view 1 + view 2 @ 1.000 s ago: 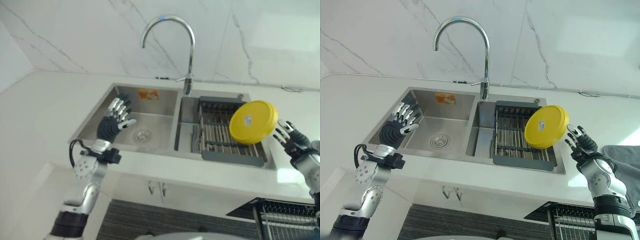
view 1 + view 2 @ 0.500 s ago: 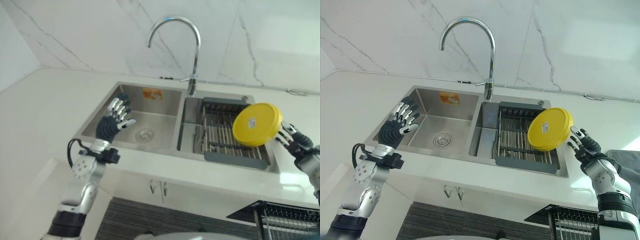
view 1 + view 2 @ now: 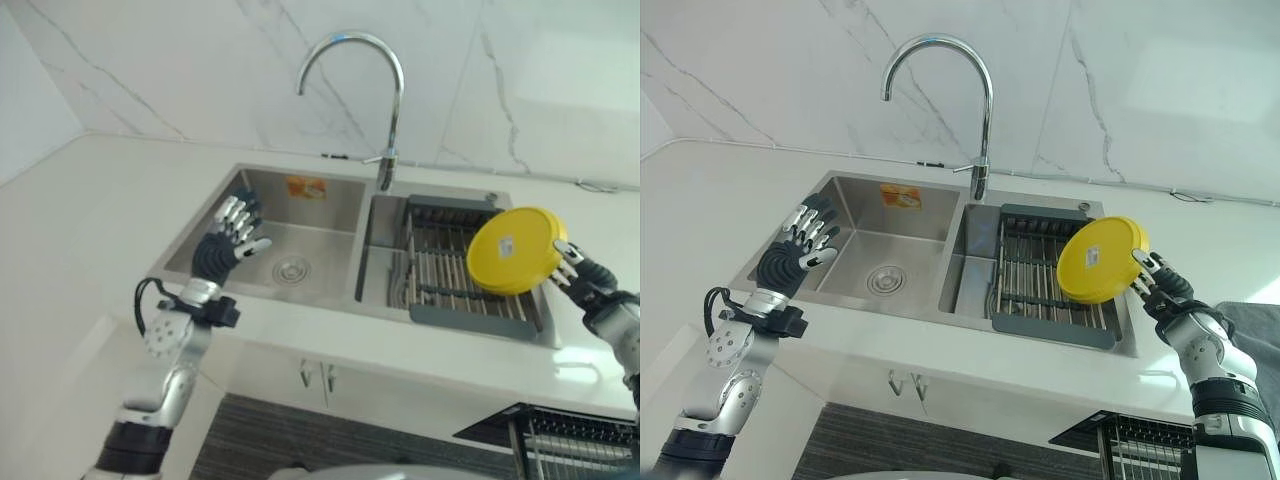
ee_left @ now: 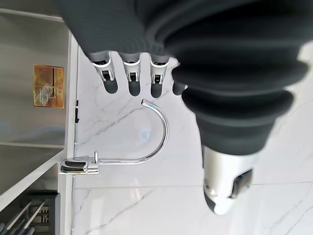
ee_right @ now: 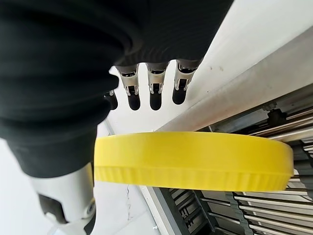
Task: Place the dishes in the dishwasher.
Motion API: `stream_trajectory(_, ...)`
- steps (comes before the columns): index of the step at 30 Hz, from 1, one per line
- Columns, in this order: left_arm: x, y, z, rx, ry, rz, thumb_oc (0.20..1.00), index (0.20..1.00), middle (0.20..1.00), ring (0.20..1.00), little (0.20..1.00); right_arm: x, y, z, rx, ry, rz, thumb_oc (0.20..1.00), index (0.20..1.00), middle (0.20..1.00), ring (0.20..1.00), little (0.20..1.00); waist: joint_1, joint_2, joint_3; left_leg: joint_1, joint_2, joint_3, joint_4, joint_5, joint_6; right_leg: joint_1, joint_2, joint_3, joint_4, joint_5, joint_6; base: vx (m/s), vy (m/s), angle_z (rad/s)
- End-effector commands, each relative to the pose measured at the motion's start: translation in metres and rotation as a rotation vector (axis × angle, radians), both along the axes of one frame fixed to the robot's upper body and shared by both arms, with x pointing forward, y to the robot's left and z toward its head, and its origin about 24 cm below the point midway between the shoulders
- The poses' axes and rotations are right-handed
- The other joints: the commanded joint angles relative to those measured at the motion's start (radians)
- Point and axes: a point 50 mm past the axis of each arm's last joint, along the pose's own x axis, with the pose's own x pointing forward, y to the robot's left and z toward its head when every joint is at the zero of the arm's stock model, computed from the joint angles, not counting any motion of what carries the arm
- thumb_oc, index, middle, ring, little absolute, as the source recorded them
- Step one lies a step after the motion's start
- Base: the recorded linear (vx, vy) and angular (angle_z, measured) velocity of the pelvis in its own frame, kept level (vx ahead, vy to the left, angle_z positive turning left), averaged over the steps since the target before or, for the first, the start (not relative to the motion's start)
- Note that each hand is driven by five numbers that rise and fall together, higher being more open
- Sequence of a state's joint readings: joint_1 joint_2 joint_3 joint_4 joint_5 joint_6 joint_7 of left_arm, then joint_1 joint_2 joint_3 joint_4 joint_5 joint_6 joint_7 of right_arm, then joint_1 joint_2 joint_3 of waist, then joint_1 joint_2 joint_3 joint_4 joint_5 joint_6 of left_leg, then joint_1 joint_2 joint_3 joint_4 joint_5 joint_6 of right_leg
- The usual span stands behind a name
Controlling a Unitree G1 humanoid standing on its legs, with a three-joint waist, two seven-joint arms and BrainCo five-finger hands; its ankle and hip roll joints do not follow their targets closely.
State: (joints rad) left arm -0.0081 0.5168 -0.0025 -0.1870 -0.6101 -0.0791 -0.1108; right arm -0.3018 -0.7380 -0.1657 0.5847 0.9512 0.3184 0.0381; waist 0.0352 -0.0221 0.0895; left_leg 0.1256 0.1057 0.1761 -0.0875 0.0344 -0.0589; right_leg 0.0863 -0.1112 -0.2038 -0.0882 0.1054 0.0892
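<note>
At the right of the frame, above the drying rack [image 3: 1050, 285] in the sink [image 3: 875, 255], my right hand [image 3: 1160, 288] reached the yellow plate's edge, still open. My left hand [image 3: 800, 240] hung open. Lifting had not begun; next, closing my right hand on the plate's edge.

This is a kitchen: a steel double sink [image 3: 865, 250] with a curved tap [image 3: 983, 110] sits in a white counter [image 3: 700, 200] under a marble wall [image 3: 1160, 80].
</note>
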Motion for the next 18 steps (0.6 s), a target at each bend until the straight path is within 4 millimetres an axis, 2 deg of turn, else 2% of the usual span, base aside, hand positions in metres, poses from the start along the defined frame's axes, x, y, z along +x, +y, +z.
stream_trajectory(1,0.0086,-0.0077,0.0259,0.010,-0.110,-0.048,1.000,1.000,1.000,1.000,1.000,0.0224,-0.0120,0.0477,-0.079,-0.117,-0.010,1.000,1.000,1.000,1.000,1.000,0.025,-0.033,-0.018,0.022,0.028,-0.011,0.000,-0.069,-0.024,0.075,-0.021,-0.045,0.001,-0.100,0.033,0.00,0.000,0.00)
stream_trajectory(18,0.0098,-0.0071,0.0247,0.013,-0.102,-0.049,1.000,1.000,1.000,1.000,1.000,0.0253,-0.0143,0.0494,-0.094,-0.098,0.008,1.000,1.000,1.000,1.000,1.000,0.033,-0.031,-0.020,0.024,0.023,-0.016,0.000,-0.069,-0.024,0.079,-0.023,-0.050,0.001,-0.100,0.034,0.00,0.000,0.00)
